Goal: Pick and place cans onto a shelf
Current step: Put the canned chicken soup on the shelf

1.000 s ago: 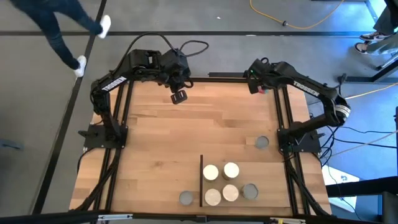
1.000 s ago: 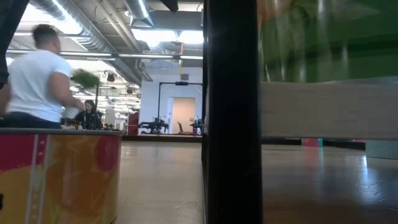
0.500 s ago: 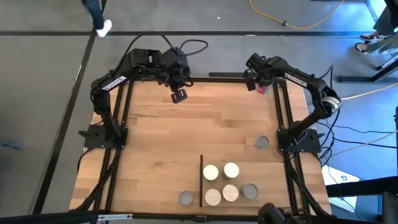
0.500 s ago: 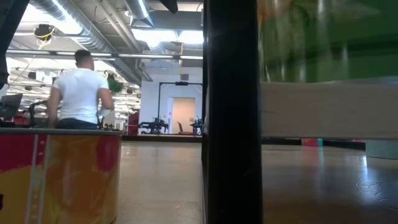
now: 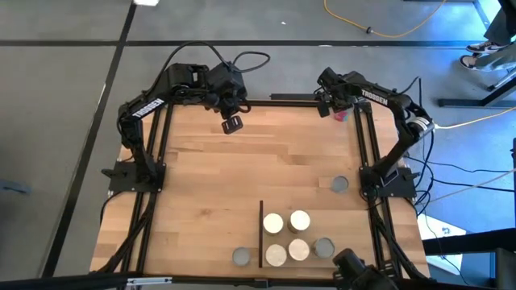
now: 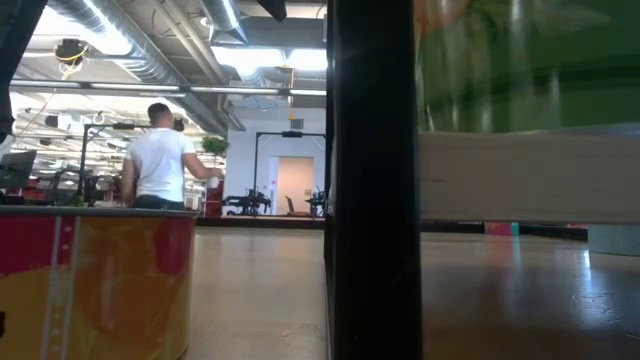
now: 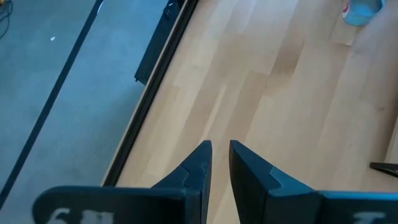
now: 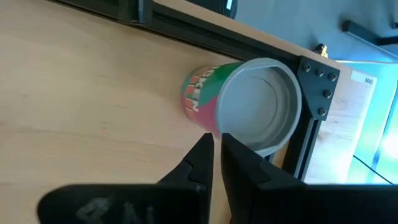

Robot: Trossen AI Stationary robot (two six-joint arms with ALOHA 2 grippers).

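A can (image 8: 249, 106) with red and green sides stands upright at the table's (image 5: 242, 177) far right corner, against the black frame rail (image 8: 311, 130). My right gripper (image 8: 214, 146) hangs just over its rim, fingers nearly together, holding nothing. My left gripper (image 7: 219, 152) waits at the far left, fingers almost closed. Five cans (image 5: 286, 235) stand on the shelf (image 5: 322, 221) near me.

Right arm drawn in toward the far right corner.
The right arm (image 5: 379, 101) has folded its elbow closer to the frame; the person (image 6: 165, 165) has walked rightward across the room; a dark object (image 5: 355, 270), perhaps a head, has entered at the near edge.
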